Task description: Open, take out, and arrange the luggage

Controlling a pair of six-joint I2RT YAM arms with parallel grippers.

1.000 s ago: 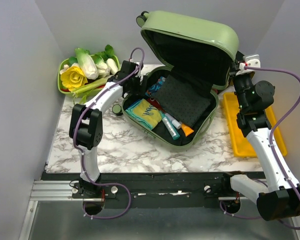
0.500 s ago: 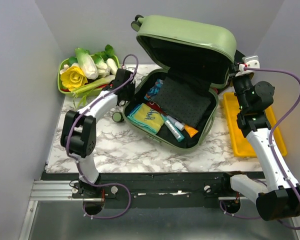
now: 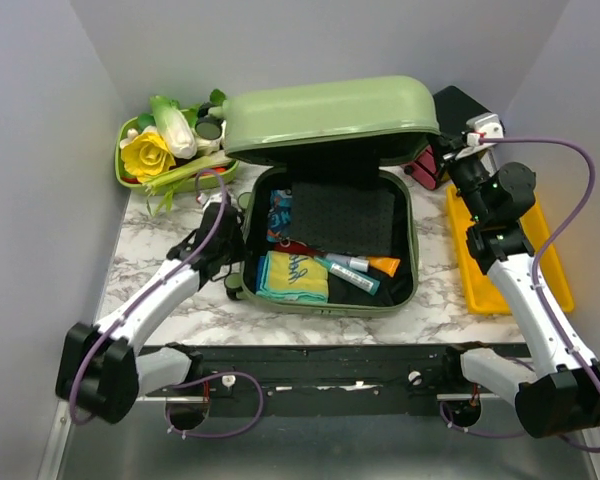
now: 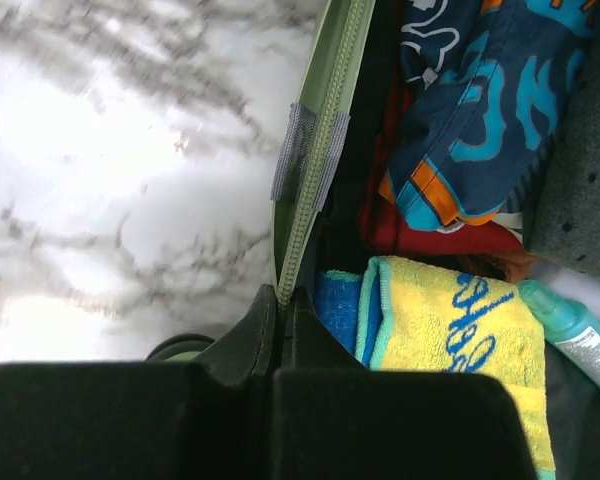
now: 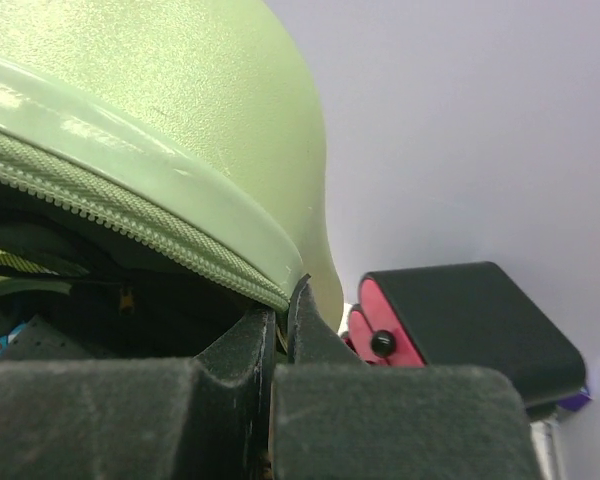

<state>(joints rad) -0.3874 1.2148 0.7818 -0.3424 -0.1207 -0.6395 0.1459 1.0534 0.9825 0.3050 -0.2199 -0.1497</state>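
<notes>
**Top external:** luggage (image 3: 325, 115), 1 unit, mid-tabletop, lid raised toward the far edge. Opening judged done; contents inside, so removal and arranging are outstanding. Shell sage-green, hard, faintly pebbled, with rounded corners; lining black fabric.

**Left wrist:** left gripper (image 4: 280, 300), 2 fingers pinching the lower shell's zip rim. Yellow terry towel (image 4: 450, 340) within.

**Right wrist:** right gripper (image 5: 280, 300), fingers pinching the lid's glossy rim.

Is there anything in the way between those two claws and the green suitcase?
Nothing visible does. The left gripper is shut on the lower zipper rim of the luggage, and the right gripper is pinched on its lid edge, next to the black box.
</notes>
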